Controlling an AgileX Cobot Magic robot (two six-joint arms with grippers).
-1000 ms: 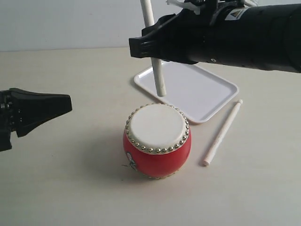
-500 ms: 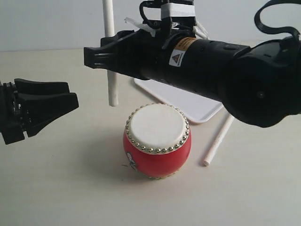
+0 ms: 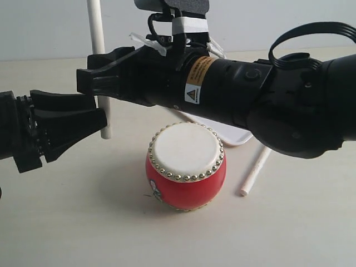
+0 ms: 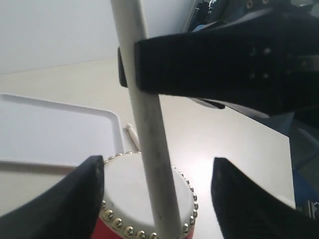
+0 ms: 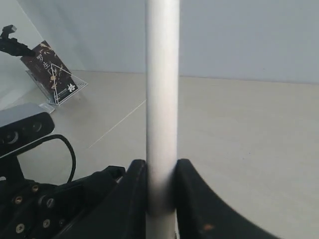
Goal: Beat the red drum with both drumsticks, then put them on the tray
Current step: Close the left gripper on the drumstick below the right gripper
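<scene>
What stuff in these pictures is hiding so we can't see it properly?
- Tray: in the exterior view it is mostly behind the right arm; only a corner shows.
- Loose stick: in the exterior view its far end is hidden behind the same arm.
- Held stick: its top is cut off by the upper edge in every view.
- Picture on the drum: in the exterior view it is too small to make out.

1. We see our left gripper (image 4: 158, 167) spread wide, a drumstick (image 4: 149, 124) standing between its fingers, touching neither.
2. The right gripper (image 4: 130, 67) clamps that stick.
3. Beyond lie the red drum (image 4: 127, 194) and the tray (image 4: 55, 134).
</scene>
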